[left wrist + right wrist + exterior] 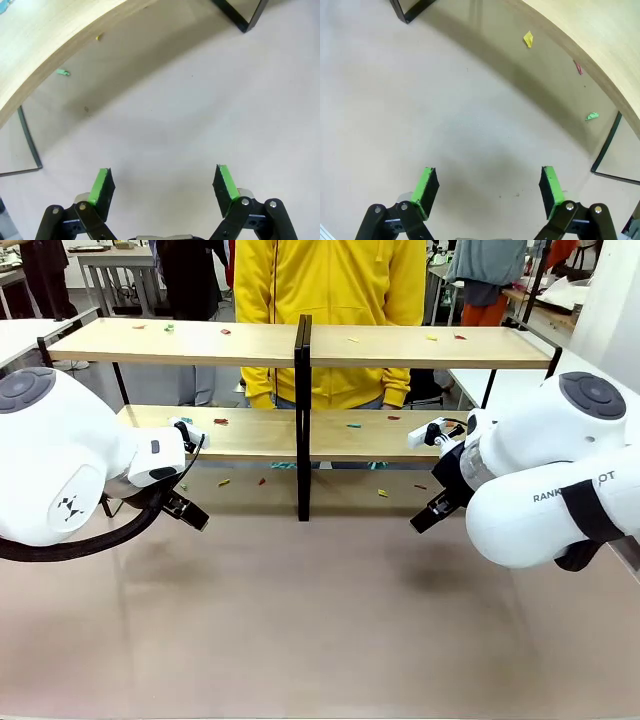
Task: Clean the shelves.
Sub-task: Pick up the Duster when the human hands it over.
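The wide two-tier light-wood shelves [400,348] in a thin black frame stand on the grey-brown worktop [320,620], strewn with small coloured paper scraps [382,493]. Either side of their central black post [303,420], the left jaws and right jaws hover low, spread apart and empty, probably ready to pick up scraps.
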Controlling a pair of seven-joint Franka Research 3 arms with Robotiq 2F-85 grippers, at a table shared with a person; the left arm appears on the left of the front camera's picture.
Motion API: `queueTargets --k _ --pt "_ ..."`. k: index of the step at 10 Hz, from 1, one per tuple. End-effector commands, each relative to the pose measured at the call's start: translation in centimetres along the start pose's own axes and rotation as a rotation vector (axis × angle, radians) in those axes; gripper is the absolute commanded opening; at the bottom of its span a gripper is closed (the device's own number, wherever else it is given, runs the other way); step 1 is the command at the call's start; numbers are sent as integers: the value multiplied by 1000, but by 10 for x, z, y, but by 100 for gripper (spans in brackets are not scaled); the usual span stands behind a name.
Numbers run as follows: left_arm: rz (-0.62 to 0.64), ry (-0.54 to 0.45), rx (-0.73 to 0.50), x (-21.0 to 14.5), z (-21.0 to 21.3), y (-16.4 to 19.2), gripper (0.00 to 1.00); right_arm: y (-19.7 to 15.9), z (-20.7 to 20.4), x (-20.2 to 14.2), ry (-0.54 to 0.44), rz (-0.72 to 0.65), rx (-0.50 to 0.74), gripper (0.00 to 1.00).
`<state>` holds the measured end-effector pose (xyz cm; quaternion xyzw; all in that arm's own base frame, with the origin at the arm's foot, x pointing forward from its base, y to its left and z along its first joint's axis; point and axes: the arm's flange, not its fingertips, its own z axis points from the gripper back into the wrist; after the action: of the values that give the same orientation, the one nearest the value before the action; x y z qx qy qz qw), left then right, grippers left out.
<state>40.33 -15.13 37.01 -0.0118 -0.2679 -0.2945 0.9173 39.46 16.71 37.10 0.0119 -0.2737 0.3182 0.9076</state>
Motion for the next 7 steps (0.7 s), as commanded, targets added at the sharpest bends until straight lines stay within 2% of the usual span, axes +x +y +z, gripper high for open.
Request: queueTargets --k 1,7 --pt "-1 0 0 0 0 0 100 0 0 0 0 -1 0 100" --pt "0 0 0 0 0 0 100 0 0 0 0 0 0 100"
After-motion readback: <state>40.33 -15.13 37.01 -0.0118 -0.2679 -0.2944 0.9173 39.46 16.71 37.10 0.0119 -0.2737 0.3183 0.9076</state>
